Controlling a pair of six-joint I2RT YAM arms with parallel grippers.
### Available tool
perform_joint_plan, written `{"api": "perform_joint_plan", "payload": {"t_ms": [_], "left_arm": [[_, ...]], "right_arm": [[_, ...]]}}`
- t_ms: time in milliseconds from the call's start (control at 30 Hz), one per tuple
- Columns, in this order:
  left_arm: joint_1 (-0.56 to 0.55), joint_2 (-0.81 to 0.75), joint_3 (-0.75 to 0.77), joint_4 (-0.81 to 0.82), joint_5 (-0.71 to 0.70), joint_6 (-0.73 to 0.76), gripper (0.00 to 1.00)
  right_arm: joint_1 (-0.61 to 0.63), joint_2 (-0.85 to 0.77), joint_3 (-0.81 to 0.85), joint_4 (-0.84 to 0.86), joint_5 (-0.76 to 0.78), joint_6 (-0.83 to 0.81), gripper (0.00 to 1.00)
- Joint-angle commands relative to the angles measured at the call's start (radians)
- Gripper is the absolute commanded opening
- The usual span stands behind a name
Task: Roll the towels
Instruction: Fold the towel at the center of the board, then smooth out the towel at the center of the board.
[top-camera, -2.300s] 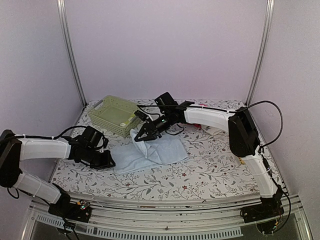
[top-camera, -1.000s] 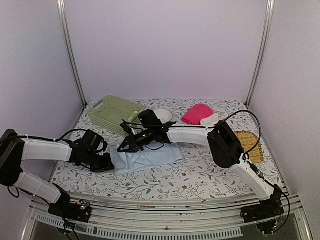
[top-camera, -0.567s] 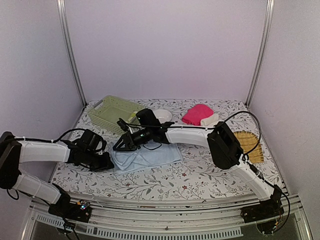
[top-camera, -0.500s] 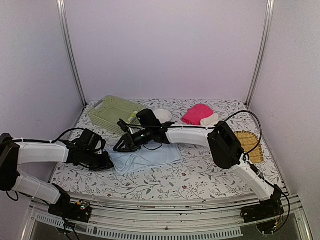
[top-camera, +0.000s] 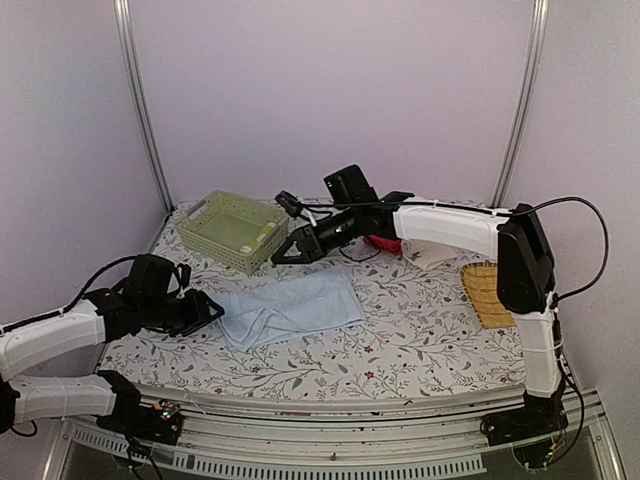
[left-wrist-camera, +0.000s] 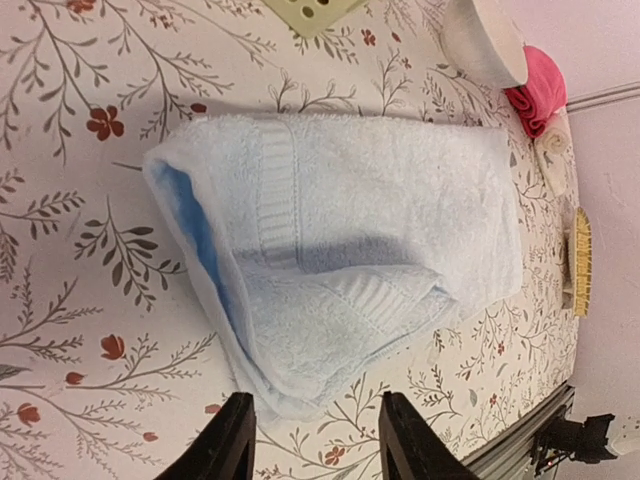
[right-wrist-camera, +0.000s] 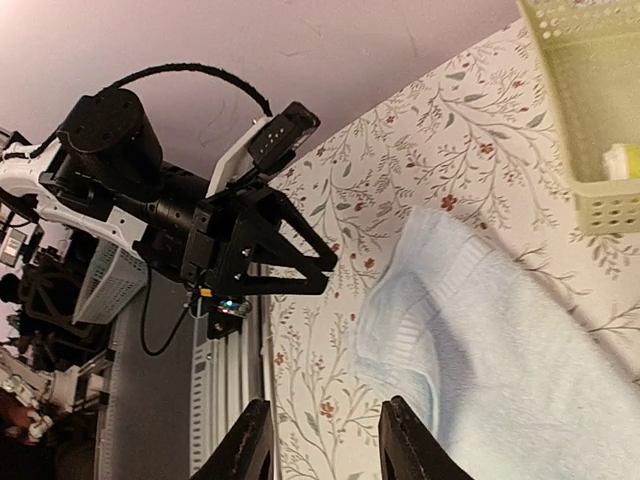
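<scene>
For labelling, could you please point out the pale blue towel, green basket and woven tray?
pale blue towel (top-camera: 290, 310), top external view, its middle.
green basket (top-camera: 215, 248), top external view, near wall.
woven tray (top-camera: 487, 295), top external view, bare middle.

A green basket (top-camera: 222, 248) stands at the back left of the floral table (top-camera: 400, 350); a yellow slatted tray (top-camera: 487, 293) lies near the right edge

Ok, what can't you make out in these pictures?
Bright pink towel: top view, mostly behind the right arm.
Yellow woven tray: top view, right side behind that arm's elbow.
Yellowish item in the pale green plastic basket: too small in top view, cut by the right wrist view's edge.
</scene>
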Motion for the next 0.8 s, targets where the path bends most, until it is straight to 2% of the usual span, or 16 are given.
{"api": "perform_joint_plan", "payload": {"t_ms": [0, 167, 300, 467, 700, 767], "left_arm": [[0.012, 0.002, -0.056, 0.035, 0.079, -0.109, 0.47], [0.031, 0.057, -0.095, 0.136, 0.093, -0.157, 0.48], [0.032, 0.123, -0.097, 0.217, 0.127, -0.150, 0.47], [0.041, 0.177, -0.084, 0.240, 0.088, -0.153, 0.44], [0.076, 0.249, -0.058, 0.255, 0.065, -0.148, 0.29], [0.077, 0.266, -0.044, 0.259, 0.070, -0.137, 0.28]], "right_arm": [[-0.068, -0.074, -0.107, -0.169, 0.152, -0.372, 0.37], [-0.118, -0.087, -0.170, -0.197, 0.247, -0.461, 0.34], [-0.124, -0.073, -0.221, -0.196, 0.263, -0.505, 0.33], [-0.130, -0.006, -0.228, -0.202, 0.262, -0.528, 0.32], [-0.146, 0.030, -0.229, -0.210, 0.229, -0.526, 0.30], [-0.151, 0.035, -0.228, -0.211, 0.228, -0.527, 0.30]]}}
